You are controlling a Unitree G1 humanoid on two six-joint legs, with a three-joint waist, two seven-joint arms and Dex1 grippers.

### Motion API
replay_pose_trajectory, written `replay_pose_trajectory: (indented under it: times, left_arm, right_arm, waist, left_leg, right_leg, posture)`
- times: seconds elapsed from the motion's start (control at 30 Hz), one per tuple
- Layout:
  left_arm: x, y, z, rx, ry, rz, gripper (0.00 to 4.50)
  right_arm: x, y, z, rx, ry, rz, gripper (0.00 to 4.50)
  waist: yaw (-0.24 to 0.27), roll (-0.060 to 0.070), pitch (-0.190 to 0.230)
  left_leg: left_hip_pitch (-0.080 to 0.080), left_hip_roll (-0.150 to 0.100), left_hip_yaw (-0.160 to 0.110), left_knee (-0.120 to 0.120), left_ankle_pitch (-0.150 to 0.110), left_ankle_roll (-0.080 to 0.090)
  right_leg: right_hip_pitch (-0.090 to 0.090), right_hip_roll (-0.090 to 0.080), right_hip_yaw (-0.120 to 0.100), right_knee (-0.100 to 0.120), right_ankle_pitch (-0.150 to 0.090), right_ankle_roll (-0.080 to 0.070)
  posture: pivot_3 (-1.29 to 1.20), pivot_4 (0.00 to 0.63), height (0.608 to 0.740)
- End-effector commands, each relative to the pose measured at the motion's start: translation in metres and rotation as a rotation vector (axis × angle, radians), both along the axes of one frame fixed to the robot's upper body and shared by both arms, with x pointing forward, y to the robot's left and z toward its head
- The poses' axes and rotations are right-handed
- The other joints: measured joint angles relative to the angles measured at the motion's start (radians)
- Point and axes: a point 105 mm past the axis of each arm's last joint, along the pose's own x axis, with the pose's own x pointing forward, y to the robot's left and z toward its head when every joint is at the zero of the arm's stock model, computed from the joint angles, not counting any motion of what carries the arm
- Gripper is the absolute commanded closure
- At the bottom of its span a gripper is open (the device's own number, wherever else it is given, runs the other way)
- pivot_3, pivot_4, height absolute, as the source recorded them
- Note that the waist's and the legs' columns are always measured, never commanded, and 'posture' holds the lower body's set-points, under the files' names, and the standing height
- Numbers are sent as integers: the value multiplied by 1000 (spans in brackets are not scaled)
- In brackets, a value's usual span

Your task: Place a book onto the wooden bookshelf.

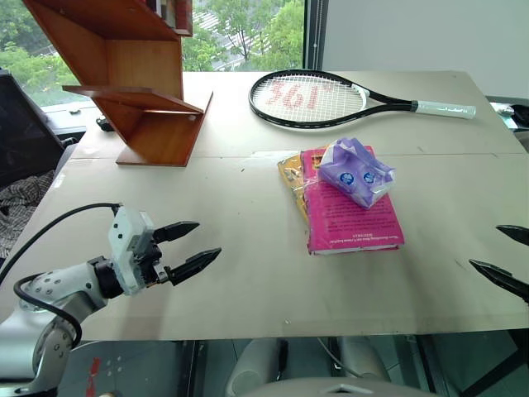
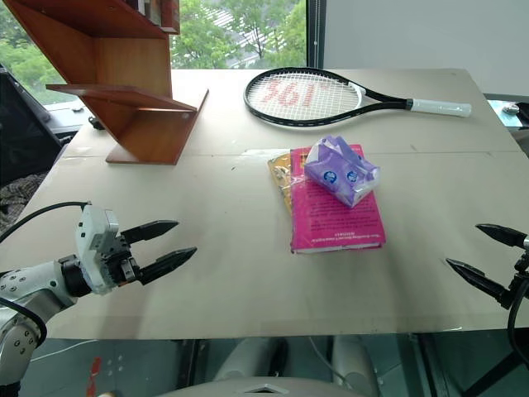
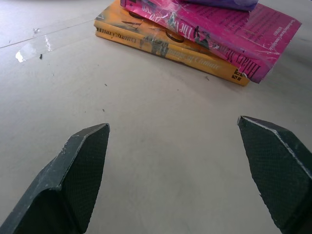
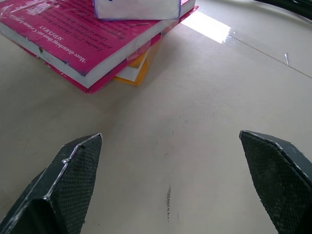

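The book (image 1: 351,207) lies mid-counter atop a yellow book (image 1: 291,175), a purple tissue pack (image 1: 355,171) resting on it. Both the left gripper (image 1: 188,246) and right gripper (image 1: 506,256) hover apart, jaws wide open and empty. The robot should probably clear the pack first, then pinch only the pink spine for the wooden bookshelf (image 1: 136,74) far left.

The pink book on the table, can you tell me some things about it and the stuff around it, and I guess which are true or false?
1. The bright pink paperback book lies on top of a yellow paperback book. True.
2. A purple and white plastic packet sits on the pink book. True.
3. The left hand is holding the pink book. False: it is open and hangs over bare table, apart from the books.
4. The pink book is already on the reddish-brown wooden bookshelf. False: it lies on the beige table, and the shelf stands at the far left corner.
5. The black tennis racket with white strings lies beyond the books. True.
6. The right hand is shut. False: its two fingers stand apart.
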Motion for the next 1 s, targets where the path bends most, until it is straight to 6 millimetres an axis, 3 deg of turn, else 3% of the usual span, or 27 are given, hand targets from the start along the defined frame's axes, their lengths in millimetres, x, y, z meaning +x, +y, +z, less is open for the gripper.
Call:
replay_pose_trajectory:
  times: [0.03, 0.13, 0.3, 0.4, 0.57, 0.67, 0.77, 0.83, 0.93, 1.0]
  left_arm:
    - [1, -3, 15, 9, -68, -31, 167]
    - [3, -15, 29, -27, -118, -93, 167]
    - [1, -27, 41, -57, -156, -159, 167]
    - [-9, -37, 49, -87, -156, -241, 167]
    - [-18, -41, 58, -109, -153, -297, 167]
    - [-19, -40, 60, -101, -156, -301, 167]
    - [-21, -38, 59, -88, -152, -301, 167]
    - [-23, -38, 58, -97, -155, -283, 167]
    - [-26, -39, 58, -112, -159, -258, 0]
    - [-29, -39, 56, -111, -159, -249, 0]
  right_arm:
    - [9, 10, 18, 9, -112, -7, 0]
    - [26, 35, 35, 59, -187, 4, 0]
    - [37, 61, 43, 42, -166, 30, 0]
    - [53, 101, 48, 56, -114, 148, 0]
    - [95, 147, 46, 31, -49, 174, 0]
    - [104, 174, 47, 34, 13, 244, 0]
    - [124, 188, 42, 5, 54, 209, 0]
    - [142, 192, 27, -61, 67, 158, 0]
    - [150, 191, 9, -137, 82, 153, 823]
    - [150, 192, 10, -140, 77, 165, 1795]
  waist:
    - [0, 0, 0]
    - [-3, 0, 0]
    - [0, 0, 0]
    - [-4, 0, 1]
    - [-27, 0, 2]
    - [-21, 0, 3]
    - [-17, 0, 3]
    - [-20, 0, 3]
    - [-22, 0, 3]
    - [-23, 0, 2]
  left_leg:
    - [0, 0, 0, 0, 0, 0]
    - [0, 0, 0, 0, 0, 0]
    - [0, 0, 0, 0, 0, 0]
    - [-2, 0, 0, 0, 0, 0]
    - [0, 1, 1, -1, 0, 0]
    - [-2, 1, 0, -1, 0, 0]
    - [-4, 0, -1, -2, 0, 0]
    - [-4, 0, -1, -3, 0, 0]
    - [-4, 0, -2, -5, 0, 0]
    - [-4, 0, -2, -6, 0, 0]
  right_leg:
    - [0, 0, 0, 0, 0, 0]
    - [0, 0, 1, 0, 0, 0]
    - [0, 0, -1, 0, 0, 0]
    - [-1, 0, 0, -1, 0, 0]
    - [-2, 1, 1, -1, 0, -1]
    - [-3, 1, 0, -1, 0, -1]
    - [-3, 1, -2, -5, 0, -1]
    - [-4, 1, -2, -6, 0, -1]
    - [-4, 1, -3, -8, 0, -1]
    - [-4, 1, -3, -10, 0, -1]
  posture:
    - [0, 150, 740]
    - [0, 150, 740]
    - [0, 150, 740]
    - [0, 150, 740]
    - [0, 150, 740]
    - [0, 150, 740]
    - [0, 150, 740]
    - [0, 150, 740]
    - [0, 150, 740]
    - [0, 150, 740]
